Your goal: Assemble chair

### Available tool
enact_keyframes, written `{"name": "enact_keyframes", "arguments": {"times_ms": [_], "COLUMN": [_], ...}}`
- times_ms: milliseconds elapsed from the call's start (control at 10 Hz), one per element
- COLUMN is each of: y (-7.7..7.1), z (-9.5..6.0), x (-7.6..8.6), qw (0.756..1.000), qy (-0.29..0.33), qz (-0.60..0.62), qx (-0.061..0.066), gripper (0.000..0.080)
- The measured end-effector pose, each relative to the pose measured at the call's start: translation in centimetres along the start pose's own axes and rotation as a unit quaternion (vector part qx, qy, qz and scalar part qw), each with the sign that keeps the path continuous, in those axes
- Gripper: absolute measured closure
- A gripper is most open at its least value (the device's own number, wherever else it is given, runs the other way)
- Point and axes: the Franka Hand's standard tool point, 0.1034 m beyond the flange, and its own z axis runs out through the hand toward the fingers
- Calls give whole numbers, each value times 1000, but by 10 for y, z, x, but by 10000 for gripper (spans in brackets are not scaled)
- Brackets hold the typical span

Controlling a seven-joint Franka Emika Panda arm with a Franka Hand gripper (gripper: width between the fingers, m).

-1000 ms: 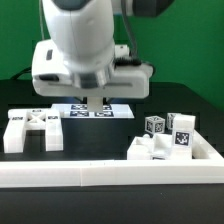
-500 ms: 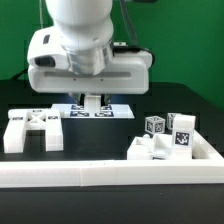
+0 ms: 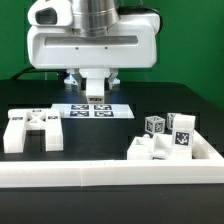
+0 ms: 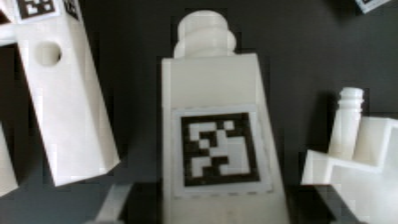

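Observation:
My gripper hangs above the marker board, shut on a white chair leg that is off the table. In the wrist view that leg runs lengthwise between my fingers, showing a black-and-white tag and a stepped peg at its far end; the gripper clamps its near end. An open two-legged chair frame lies at the exterior view's left. More chair pieces with tags are heaped at the exterior view's right.
A long white border frame runs along the front and round the heap at the right. In the wrist view a long white piece with a hole and a pegged piece lie on the dark table on either side of the held leg.
The arm has risen and turned, lifting the held leg higher above the marker board. The other pieces have not moved.

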Motion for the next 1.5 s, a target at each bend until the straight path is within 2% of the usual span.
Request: {"name": "enact_keyframes", "arguments": {"times_ms": [100,400,700,800,900,1100,1200,1300,1500], "y": [-1,-25,-22,-26,-37,-56,-65,-60,-60], "z": [-1,-18,-15,-14,-15,-28,-28,-26,-27], "x": [2,27,32,33,34,47,48,47,48], "qw": [1000,991,974,969,969,968,967,968,967], "qy": [28,134,225,249,247,251,253,251,255], "qz": [0,0,-4,-1,-4,-7,-12,-11,-11], "qx": [-2,-3,-11,-10,-5,5,6,4,4], "gripper": [502,502,502,502,502,502,502,502,502]}}
